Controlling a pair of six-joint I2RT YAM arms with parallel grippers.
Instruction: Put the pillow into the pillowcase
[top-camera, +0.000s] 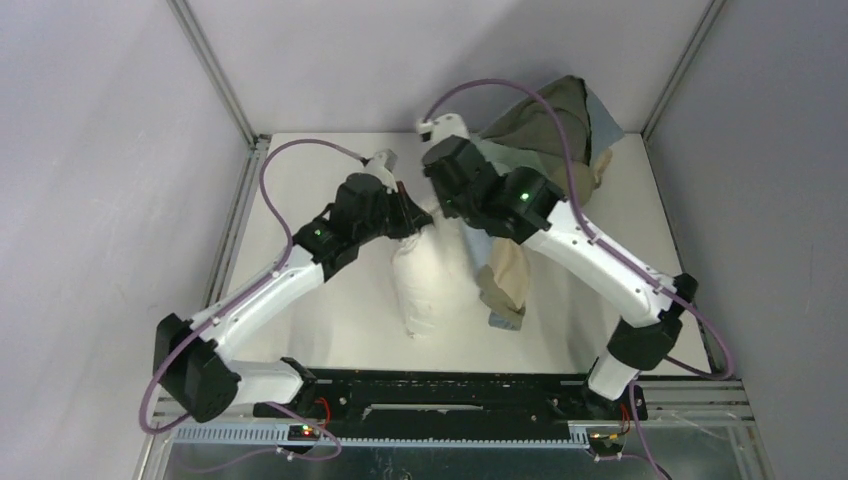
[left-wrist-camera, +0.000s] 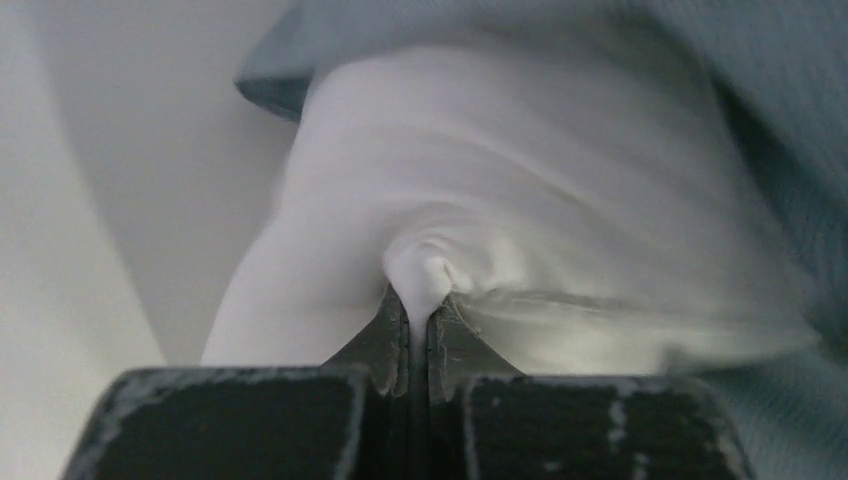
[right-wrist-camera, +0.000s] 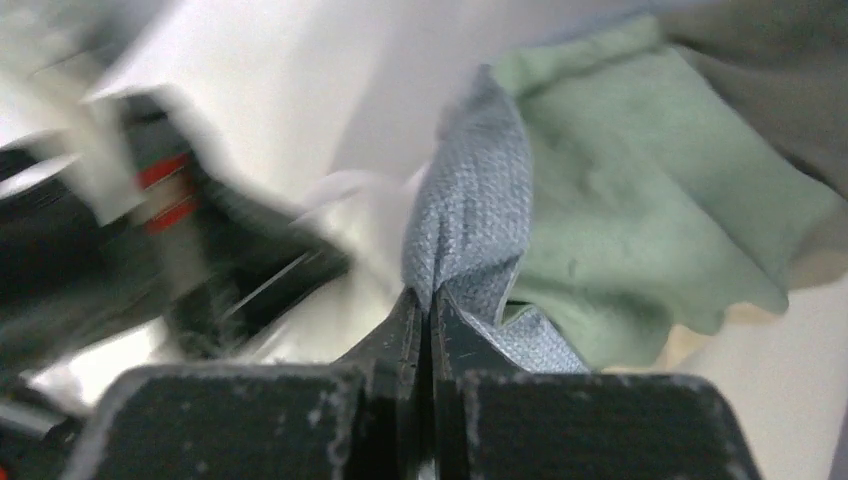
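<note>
The off-white pillow (top-camera: 432, 285) lies in the middle of the table, its far end under both wrists. My left gripper (left-wrist-camera: 419, 300) is shut on a pinched fold of the pillow (left-wrist-camera: 520, 210); in the top view it (top-camera: 412, 215) sits at the pillow's upper left. The blue-grey pillowcase (top-camera: 545, 125) is bunched at the back right, with paler folds (top-camera: 508, 275) trailing down beside the pillow. My right gripper (right-wrist-camera: 428, 298) is shut on a blue-grey edge of the pillowcase (right-wrist-camera: 470, 215), whose green-beige inner side (right-wrist-camera: 640, 200) spreads to the right. The pillowcase (left-wrist-camera: 760, 90) hangs beside the pillow.
White enclosure walls and metal posts (top-camera: 215, 70) ring the table (top-camera: 300, 180). The left arm's black wrist (right-wrist-camera: 200, 250) shows blurred close beside the right gripper. A black rail (top-camera: 450, 395) with the arm bases runs along the near edge.
</note>
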